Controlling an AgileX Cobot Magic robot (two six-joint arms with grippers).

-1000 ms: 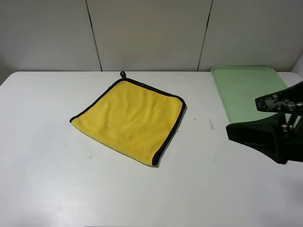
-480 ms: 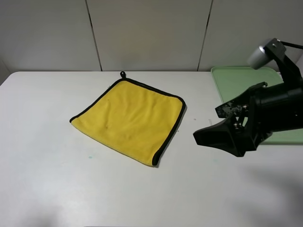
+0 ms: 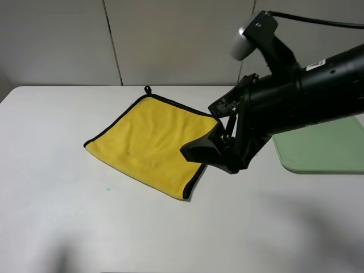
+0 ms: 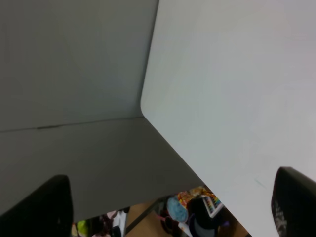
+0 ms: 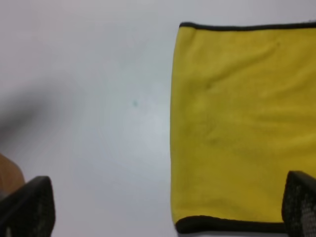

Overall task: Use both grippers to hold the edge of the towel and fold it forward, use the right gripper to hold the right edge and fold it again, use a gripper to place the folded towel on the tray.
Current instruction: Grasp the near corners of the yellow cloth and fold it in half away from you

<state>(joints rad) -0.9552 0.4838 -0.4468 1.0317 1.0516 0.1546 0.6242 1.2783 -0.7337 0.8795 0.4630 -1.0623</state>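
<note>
**Supervisor:** Report status.

**Operator:** My right gripper hangs released and empty over the towel, which lies flat at frame centre-left. The tray sits at right. My left gripper is also released, over the bare table.

**Supervisor:** Step?

**Operator:** I judge it the right-edge fold. Next: descend, straddle the piped right edge, then clench.

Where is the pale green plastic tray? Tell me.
Exterior high view: the pale green plastic tray lies on the white table's right side, partly behind the black right arm, right of the yellow cloth towel.
</note>
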